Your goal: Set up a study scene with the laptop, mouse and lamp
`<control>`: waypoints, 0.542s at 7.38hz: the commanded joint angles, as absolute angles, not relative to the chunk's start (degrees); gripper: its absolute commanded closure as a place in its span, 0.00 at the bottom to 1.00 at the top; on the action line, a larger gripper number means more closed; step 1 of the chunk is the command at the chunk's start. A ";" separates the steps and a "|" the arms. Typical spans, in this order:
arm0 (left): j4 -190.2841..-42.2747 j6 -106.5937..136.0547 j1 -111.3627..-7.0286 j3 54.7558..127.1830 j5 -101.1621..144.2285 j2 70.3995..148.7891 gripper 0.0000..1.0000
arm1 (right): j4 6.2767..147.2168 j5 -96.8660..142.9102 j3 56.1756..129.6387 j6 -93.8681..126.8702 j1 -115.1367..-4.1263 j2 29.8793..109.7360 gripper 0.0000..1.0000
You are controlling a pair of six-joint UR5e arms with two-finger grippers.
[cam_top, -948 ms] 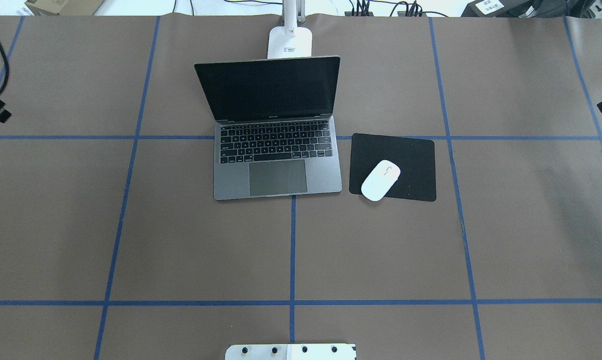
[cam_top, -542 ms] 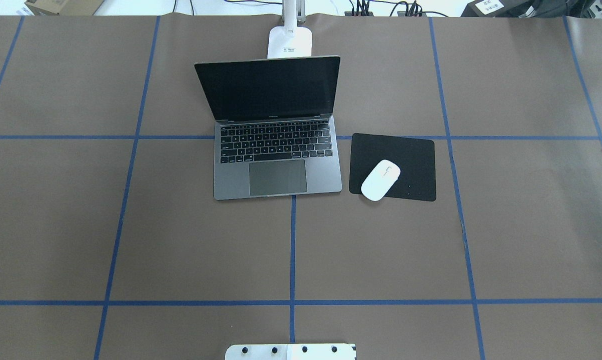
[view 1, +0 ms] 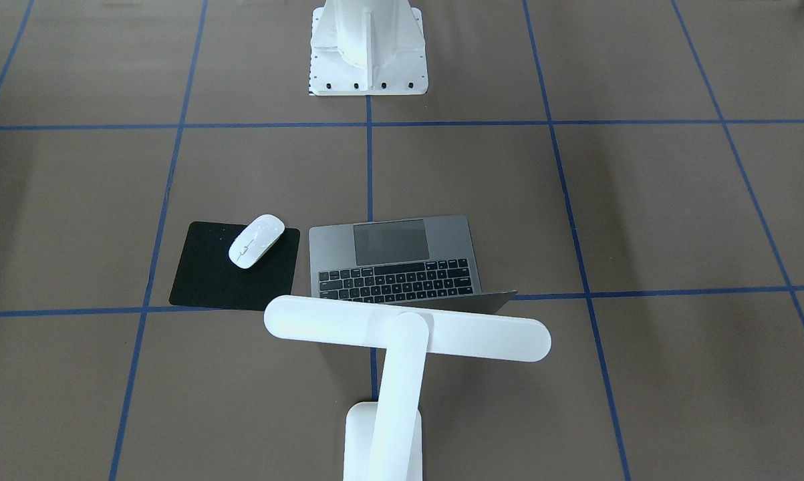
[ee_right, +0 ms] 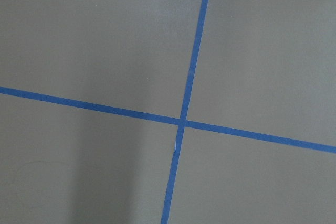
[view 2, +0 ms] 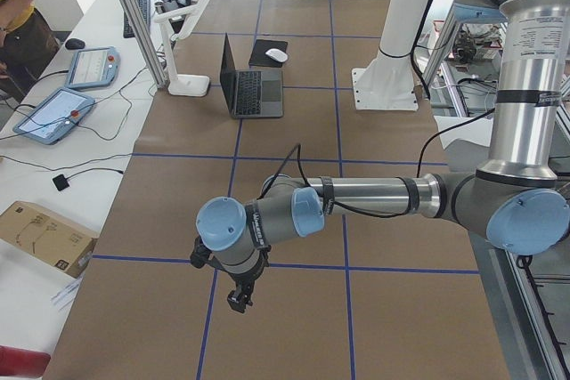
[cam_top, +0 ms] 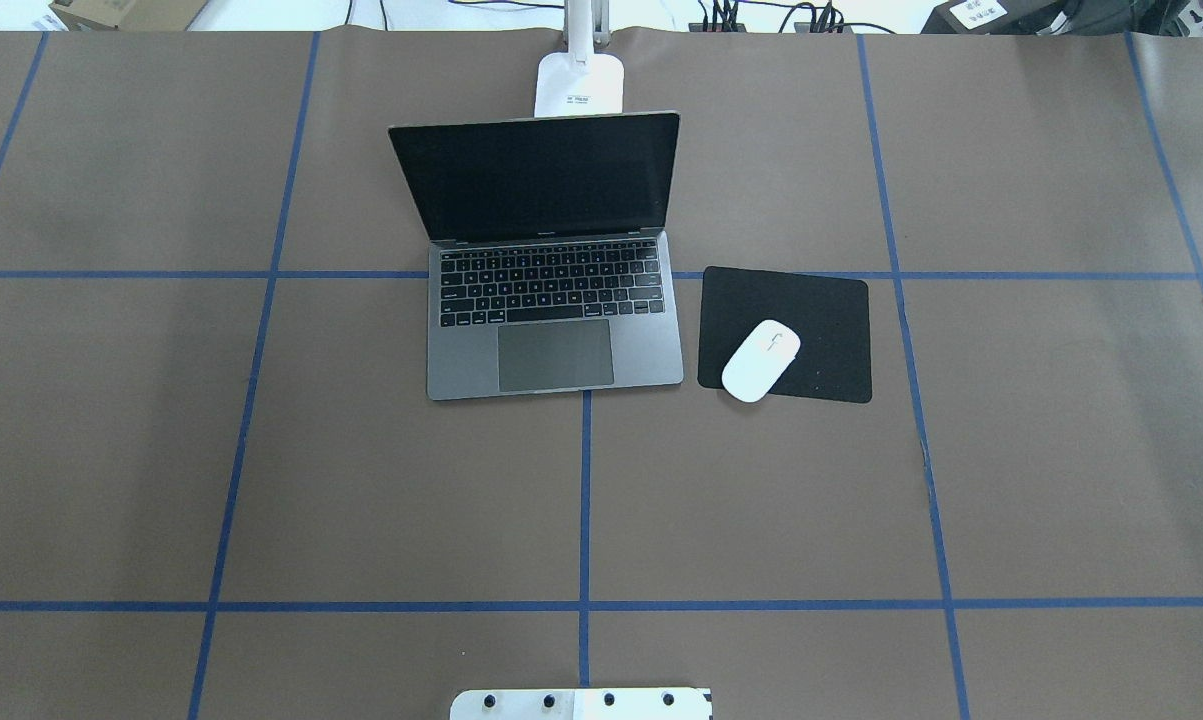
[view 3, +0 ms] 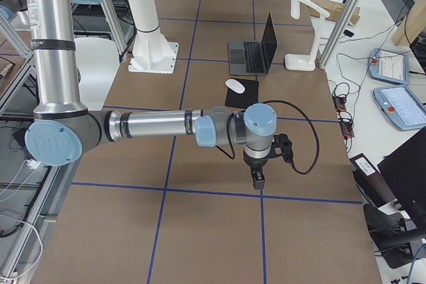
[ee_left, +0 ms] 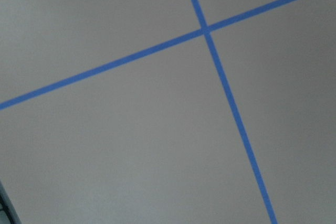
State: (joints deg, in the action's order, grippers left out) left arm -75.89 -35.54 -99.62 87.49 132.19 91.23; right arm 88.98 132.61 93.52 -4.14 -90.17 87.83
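Facing the robot, the open grey metal laptop (cam_top: 554, 300) is set on the bench (cam_top: 261, 450), the glossy oval mouse (cam_top: 760, 360) angled on a black pad (cam_top: 826, 315) beside it, the lamp (view 1: 402, 334) bar-crosswise behind. For the left gripper (view 2: 237, 300) and the right gripper (view 3: 258, 179), open or closed cannot be told.

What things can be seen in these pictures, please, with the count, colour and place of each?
laptop: 1, grey, open, middle of the table
mouse pad: 1, black, right of the laptop
mouse: 1, white, on the mouse pad
lamp: 1, white, behind the laptop
pedestal: 1, white, robot's side of table
tablets: 2, blue-rimmed, beyond the table's far edge
left end effector: 1, black, above table's left end
right end effector: 1, black, above table's right end
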 commanded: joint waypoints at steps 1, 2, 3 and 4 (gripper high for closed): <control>-77.25 -35.07 -100.81 88.06 134.45 90.44 0.00 | 88.86 132.80 93.78 -3.87 -90.26 88.15 0.00; -77.43 -35.16 -100.90 89.02 134.47 90.44 0.00 | 88.68 132.72 93.61 -3.78 -90.18 87.98 0.00; -77.69 -35.07 -100.90 89.03 134.39 90.61 0.00 | 88.51 132.54 93.52 -4.04 -90.18 87.98 0.00; -80.39 -35.33 -100.99 89.12 134.47 90.18 0.00 | 88.51 132.45 93.60 -4.74 -90.09 87.89 0.00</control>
